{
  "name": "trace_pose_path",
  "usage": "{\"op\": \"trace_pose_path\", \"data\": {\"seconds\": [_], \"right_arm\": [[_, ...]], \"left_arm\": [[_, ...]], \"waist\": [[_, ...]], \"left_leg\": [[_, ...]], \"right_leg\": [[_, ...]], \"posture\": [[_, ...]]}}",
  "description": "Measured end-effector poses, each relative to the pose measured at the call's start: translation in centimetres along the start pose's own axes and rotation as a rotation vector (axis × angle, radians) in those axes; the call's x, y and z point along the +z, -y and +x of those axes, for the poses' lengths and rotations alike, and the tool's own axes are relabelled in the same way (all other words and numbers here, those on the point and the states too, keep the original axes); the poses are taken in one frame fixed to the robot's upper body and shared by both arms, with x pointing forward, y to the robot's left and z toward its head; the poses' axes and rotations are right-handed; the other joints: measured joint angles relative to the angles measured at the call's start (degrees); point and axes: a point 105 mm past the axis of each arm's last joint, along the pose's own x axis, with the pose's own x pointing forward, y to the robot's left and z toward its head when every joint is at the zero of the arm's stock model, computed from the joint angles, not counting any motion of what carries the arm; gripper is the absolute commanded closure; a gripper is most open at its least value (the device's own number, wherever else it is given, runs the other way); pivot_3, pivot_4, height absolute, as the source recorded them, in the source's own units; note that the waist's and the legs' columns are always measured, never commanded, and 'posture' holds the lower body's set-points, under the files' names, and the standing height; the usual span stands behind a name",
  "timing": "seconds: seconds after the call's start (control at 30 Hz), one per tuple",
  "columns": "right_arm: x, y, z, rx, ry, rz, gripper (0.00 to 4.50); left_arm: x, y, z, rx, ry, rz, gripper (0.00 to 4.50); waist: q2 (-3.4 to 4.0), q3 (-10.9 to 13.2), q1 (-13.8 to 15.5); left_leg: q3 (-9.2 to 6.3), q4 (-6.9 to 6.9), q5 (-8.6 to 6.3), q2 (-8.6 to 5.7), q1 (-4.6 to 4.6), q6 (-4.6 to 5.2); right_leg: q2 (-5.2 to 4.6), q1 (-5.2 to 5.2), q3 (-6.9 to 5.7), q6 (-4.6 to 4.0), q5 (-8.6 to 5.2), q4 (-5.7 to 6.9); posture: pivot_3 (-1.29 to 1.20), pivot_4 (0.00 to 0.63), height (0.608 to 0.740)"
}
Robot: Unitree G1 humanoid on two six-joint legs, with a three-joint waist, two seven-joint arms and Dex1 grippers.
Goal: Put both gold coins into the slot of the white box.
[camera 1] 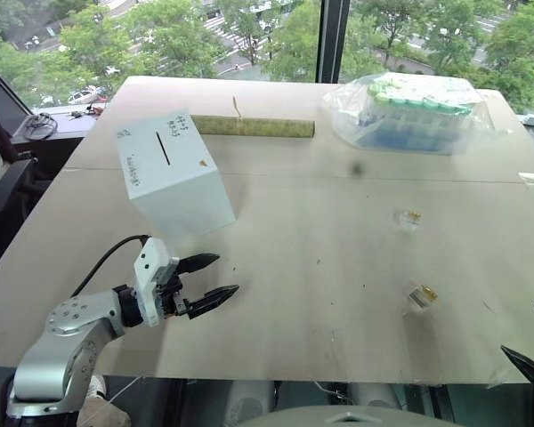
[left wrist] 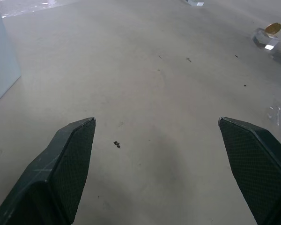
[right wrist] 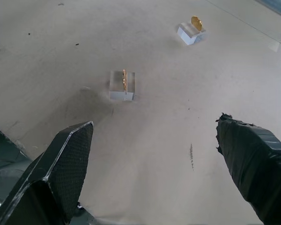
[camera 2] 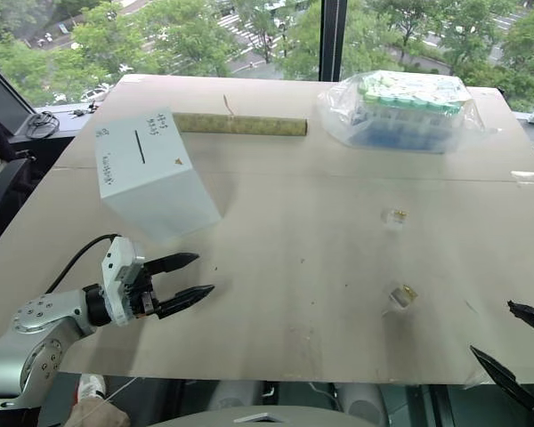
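2 gold coins [camera 1: 424, 292] [camera 1: 413, 215] upright in clear holders [right wrist: 122, 86], right-center of frame, well apart from white box [camera 1: 173, 178] upper left. Nearer right gripper [right wrist: 154, 145], lower right: fingers wide apart, empty. Left gripper [camera 1: 215, 276], lower left: spread, empty.

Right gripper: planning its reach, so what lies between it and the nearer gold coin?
Bare tabletop between the right gripper and the nearer gold coin, seen in the right wrist view.

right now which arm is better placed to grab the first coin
Right, probably. The open right gripper faces both gold coins, standing in clear holders. The left gripper sits near the white box.
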Motion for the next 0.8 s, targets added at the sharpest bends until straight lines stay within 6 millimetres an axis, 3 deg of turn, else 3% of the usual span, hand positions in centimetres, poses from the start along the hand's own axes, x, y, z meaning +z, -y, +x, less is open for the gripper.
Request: {"op": "trace_pose_path", "data": {"seconds": [0.1,0.17,0.23,0.37,0.43,0.5,0.7,0.8], "right_arm": [[-0.1,0.3,0.6,-0.024,0.001,0.02,0.0],[0.6,0.6,2.9,-0.063,0.039,0.034,0.0],[1.6,-0.5,4.9,-0.043,0.034,0.04,0.0],[1.9,-0.3,6.5,-0.077,-0.058,0.011,0.0],[2.4,-0.6,7.5,-0.052,-0.06,0.045,0.53],[2.6,-0.9,8.4,-0.022,-0.074,0.069,1.34],[2.6,-2.4,10.0,0.053,-0.111,0.126,1.34],[2.3,-2.7,10.4,0.064,-0.134,0.144,2.29]], "left_arm": [[0.7,0.0,0.4,-0.016,0.023,0.01,0.22],[2.9,0.3,1.8,-0.082,0.082,0.037,0.22],[5.8,2.0,3.3,-0.199,0.145,0.092,0.22],[7.7,3.3,4.5,-0.308,0.175,0.12,0.22],[7.9,4.5,4.8,-0.394,0.16,0.135,0.0],[8.0,5.4,4.9,-0.461,0.144,0.145,0.0],[9.1,6.8,4.9,-0.543,0.147,0.2,0.0],[9.2,8.1,4.6,-0.566,0.146,0.211,0.0]], "waist": [[-0.05,0.0,0.01],[-0.17,0.01,0.05],[0.09,-0.08,0.08],[0.15,-0.15,0.02],[0.07,-0.14,-0.12],[0.07,-0.13,-0.04],[-0.01,-0.1,0.24],[-0.09,-0.05,0.0]], "left_leg": [[-0.01,0.01,0.0,0.02,0.0,0.0],[-0.06,0.09,0.0,0.03,-0.03,0.0],[0.02,0.13,0.01,-0.04,-0.01,0.01],[0.06,0.13,0.18,-0.16,0.0,0.3],[0.08,0.12,0.18,-0.3,-0.01,0.3],[0.04,0.11,0.18,-0.29,-0.01,0.3],[0.0,0.16,0.19,-0.29,-0.03,0.31],[0.06,0.19,0.18,-0.31,-0.03,0.31]], "right_leg": [[0.04,0.0,-0.1,-0.01,0.01,0.0],[0.05,0.01,-0.23,-0.06,0.04,0.01],[0.02,0.06,-0.19,-0.07,0.06,0.02],[0.3,0.13,-0.16,-0.07,0.06,0.03],[0.43,0.12,-0.1,-0.13,0.1,0.03],[0.5,0.11,-0.09,-0.12,0.08,0.03],[0.54,0.14,-0.08,-0.07,0.05,0.03],[0.53,0.14,0.03,-0.06,0.06,0.02]], "posture": [[0.0,0.15,0.74],[0.0,0.15,0.74],[0.0,0.15,0.74],[0.0,0.15,0.74],[0.0,0.15,0.74],[0.0,0.15,0.74],[0.0,0.15,0.74],[0.0,0.15,0.74]]}}
